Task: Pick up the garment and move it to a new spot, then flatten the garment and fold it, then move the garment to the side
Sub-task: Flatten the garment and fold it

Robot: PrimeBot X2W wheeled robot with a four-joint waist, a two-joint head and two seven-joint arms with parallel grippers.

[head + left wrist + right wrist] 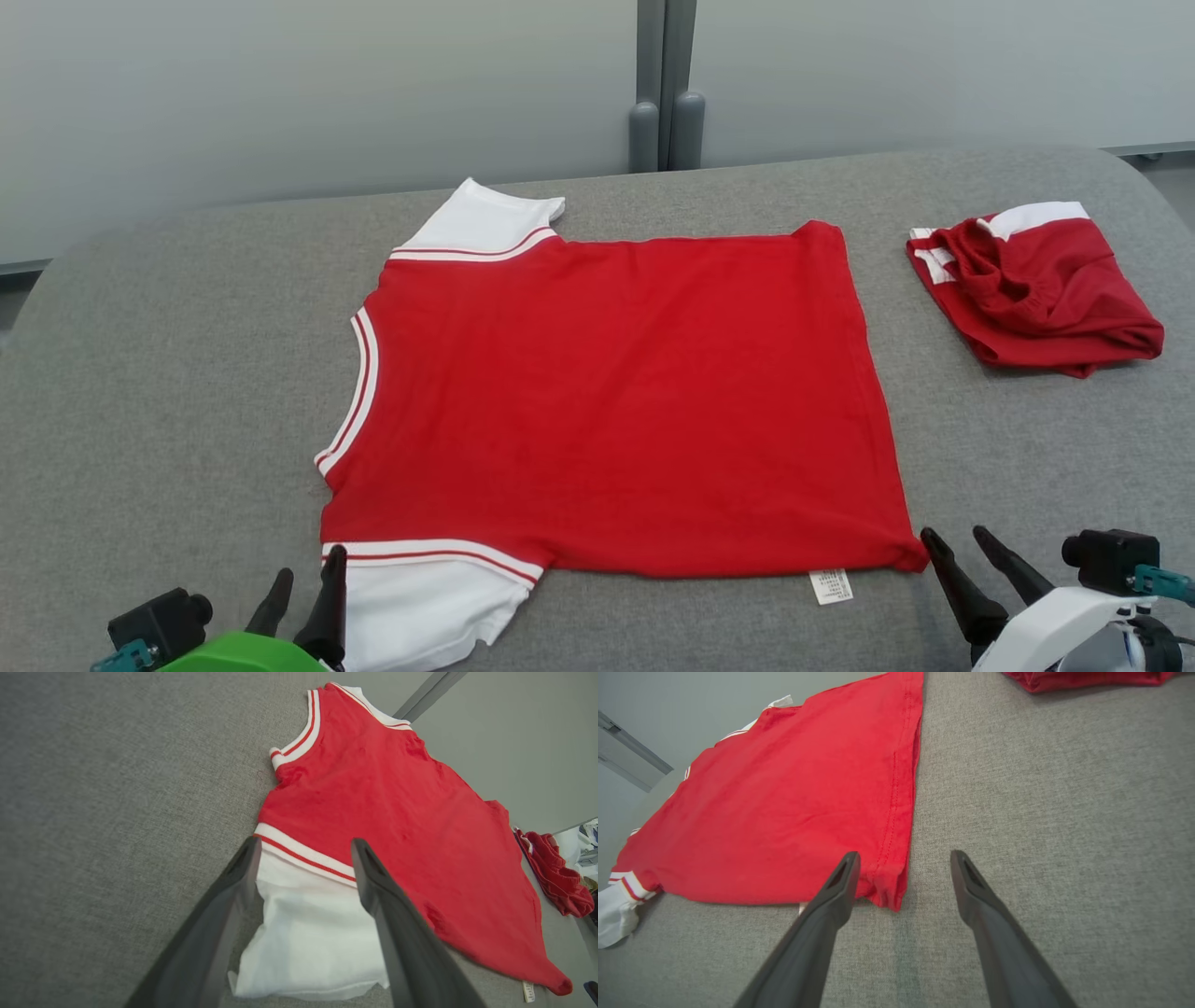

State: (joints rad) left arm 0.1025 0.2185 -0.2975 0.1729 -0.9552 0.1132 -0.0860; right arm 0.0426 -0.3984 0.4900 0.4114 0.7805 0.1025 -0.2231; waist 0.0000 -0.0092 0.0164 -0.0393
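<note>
The red garment lies spread flat mid-tabletop. The left pincer stands with its fingers apart at the near white sleeve. The right pincer, likewise apart, sits just beside the near hem corner.

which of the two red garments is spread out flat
The large red shirt with white sleeves, straight ahead of the robot, lies spread flat. The smaller red and white garment off to the right is bunched in a crumpled heap.

Garment on table, bundle rightward
</note>
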